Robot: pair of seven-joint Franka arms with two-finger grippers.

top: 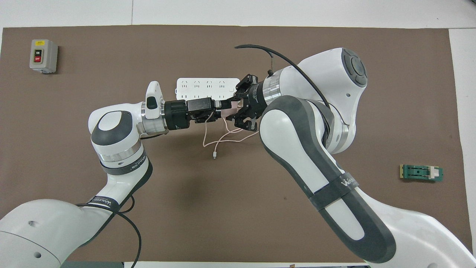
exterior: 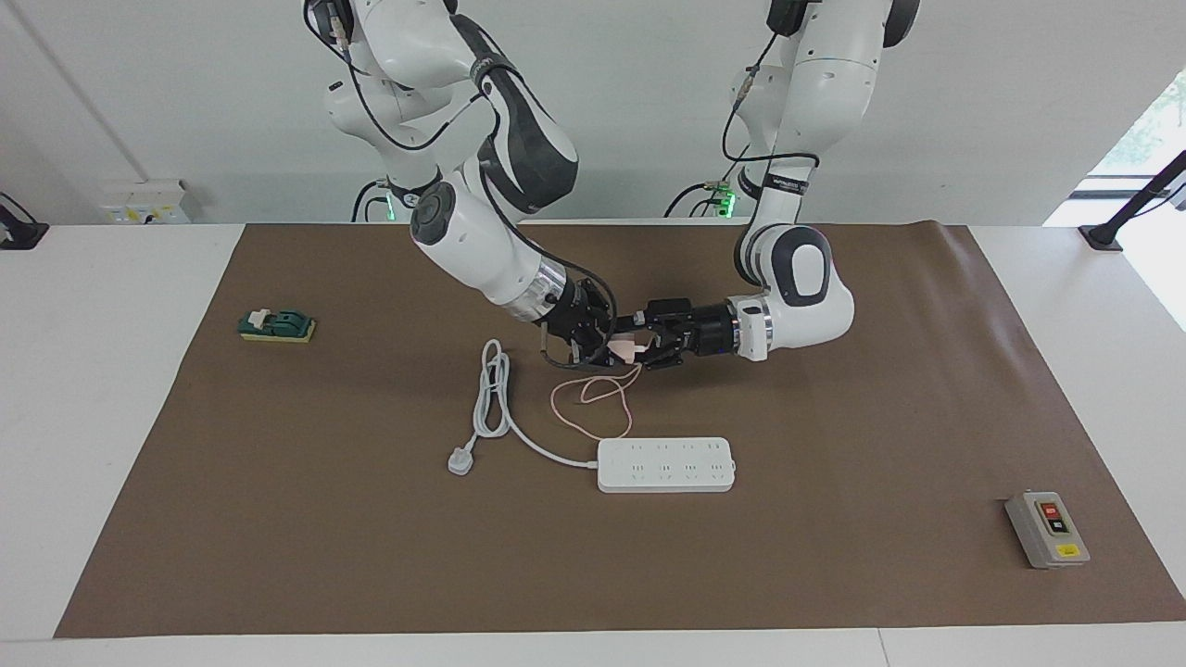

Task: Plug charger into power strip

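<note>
Right gripper (exterior: 619, 352) is clamped on the charger (exterior: 624, 350), held up in the air over the mat's middle, a bit toward the edge far from the robots. Left gripper (exterior: 649, 347) has its jaws spread wide, fingers either side of the same charger; looks like a handover or regrasp, and whether it touches the cube I cannot tell. Charger's thin pink cable (exterior: 593, 398) hangs down from the cube and loops on the mat (exterior: 834, 556), its free end lying loose. Strip (exterior: 665, 464) lies flat, mid-surface, farther from the robots than the grippers, sockets up, nothing plugged in. Its thick cord (exterior: 496, 398) runs toward the right arm's end, three-pin plug (exterior: 460, 459) loose on the mat. Grey button box (exterior: 1047, 529) near the corner at the left arm's end; green block (exterior: 276, 325) near the right arm's edge.

Progress: charger lifted, not yet aligned or inserted. Left to do, as I judge it: settle the grip, carry it over a socket, push in.
</note>
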